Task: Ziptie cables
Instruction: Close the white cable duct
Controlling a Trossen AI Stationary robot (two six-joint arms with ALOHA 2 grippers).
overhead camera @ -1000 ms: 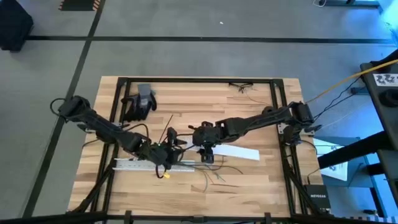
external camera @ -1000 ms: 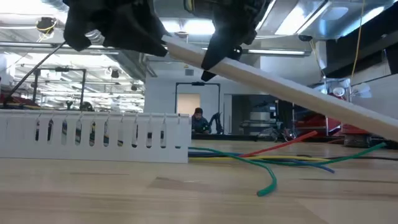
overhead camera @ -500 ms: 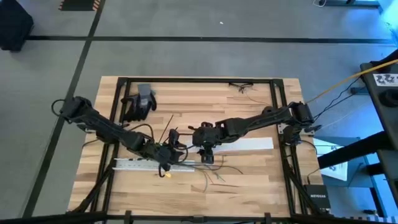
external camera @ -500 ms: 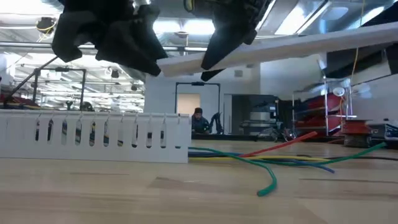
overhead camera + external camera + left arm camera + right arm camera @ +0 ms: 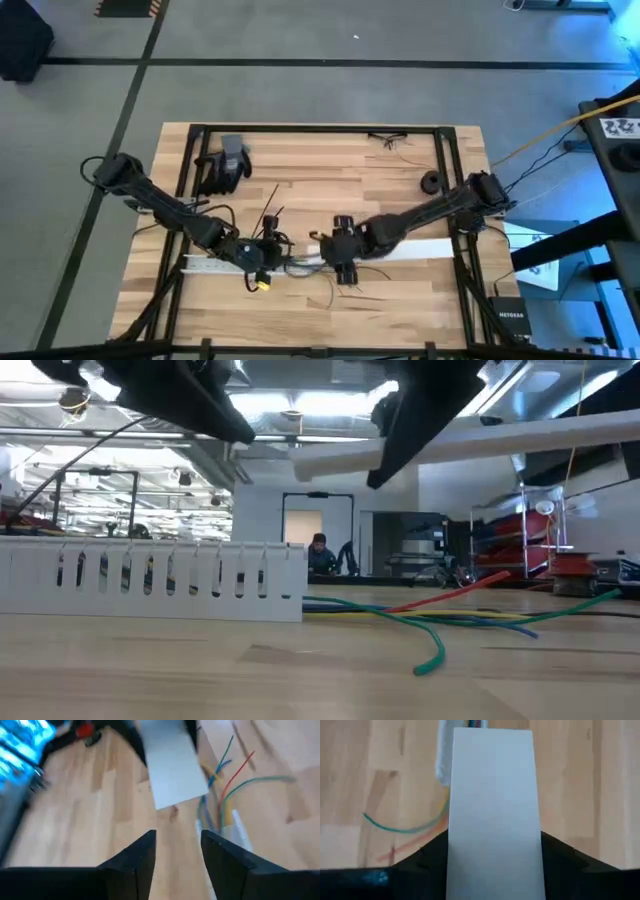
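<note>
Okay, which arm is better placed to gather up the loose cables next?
The left. The left gripper is open and empty, with the cables lying on the table just ahead of it. The right gripper is shut on the flat white strip, held above the table.

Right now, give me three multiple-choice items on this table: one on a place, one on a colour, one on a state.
1. Where does the white slotted plastic channel lie?
A. at the table's far edge
B. under the left gripper
C. on the floor

2. What colour is the loose thin wire lying nearest the low camera?
A. green
B. white
C. purple

3. What is the right gripper doing with the flat white strip?
A. holding it clamped
B. hovering apart from it
C. pressing it onto the black glove

Key: 1 B, the high view shows the channel below that gripper. 2 A, the low view shows its green curl in front. 3 A, the right wrist view shows the fingers on both strip edges.
</note>
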